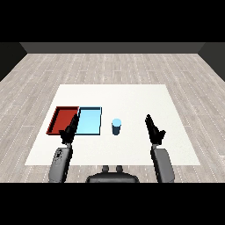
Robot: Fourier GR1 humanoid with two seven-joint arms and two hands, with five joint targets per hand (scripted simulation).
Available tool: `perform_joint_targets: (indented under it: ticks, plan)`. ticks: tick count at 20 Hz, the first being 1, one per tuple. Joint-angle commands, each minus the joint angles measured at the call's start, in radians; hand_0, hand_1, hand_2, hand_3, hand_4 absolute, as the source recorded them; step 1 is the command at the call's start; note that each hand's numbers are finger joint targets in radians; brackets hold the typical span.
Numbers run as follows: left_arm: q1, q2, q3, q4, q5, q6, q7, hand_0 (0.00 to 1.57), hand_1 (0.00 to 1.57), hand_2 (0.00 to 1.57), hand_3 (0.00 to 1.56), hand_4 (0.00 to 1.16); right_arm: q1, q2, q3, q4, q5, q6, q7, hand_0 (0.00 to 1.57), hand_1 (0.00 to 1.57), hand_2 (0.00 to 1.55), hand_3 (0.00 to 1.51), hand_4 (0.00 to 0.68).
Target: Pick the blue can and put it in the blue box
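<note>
A blue can stands upright on the white table, just right of the light blue tray. My right hand hovers to the can's right with straight fingers, well apart from it and holding nothing. My left hand is over the near edge where the red and blue trays meet, fingers straight and empty.
A red tray lies directly left of the blue tray, touching it. Both trays hold nothing. Wooden floor surrounds the table on all sides.
</note>
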Motion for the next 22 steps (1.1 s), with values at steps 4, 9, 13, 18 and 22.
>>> perform_joint_targets:
  ticks: [4,9,13,18,22]
  plan:
    - [0.031,-0.014,0.002,-0.025,-0.017,0.01,0.024,0.0,0.0,0.0,0.0,0.0,0.147,-0.034,0.014,-0.119,0.012,0.052,0.012,0.0,0.0,0.0,0.0,0.0]
    - [0.04,-0.048,-0.001,-0.134,0.022,-0.01,-0.211,0.0,0.0,0.0,0.0,0.0,0.145,0.01,0.01,-0.196,-0.164,0.172,-0.144,0.0,0.0,0.0,0.0,0.0]
    - [0.032,-0.056,0.006,-0.064,0.04,-0.035,-0.284,0.0,0.0,0.0,0.0,0.0,0.27,-0.017,-0.017,-0.176,-0.222,0.276,-0.256,0.0,0.0,0.0,0.0,0.0]
    - [0.099,-0.03,0.026,-0.069,0.043,-0.067,-0.342,0.0,0.0,0.0,0.0,0.0,0.235,-0.044,-0.063,-0.16,-0.252,0.308,-0.224,0.0,0.0,0.0,0.0,0.0]
    - [-0.021,-0.067,0.014,-0.013,0.031,-0.023,-0.291,0.0,0.0,0.0,0.0,0.0,0.156,-0.007,-0.057,-0.1,-0.213,0.247,-0.202,0.0,0.0,0.0,0.0,0.0]
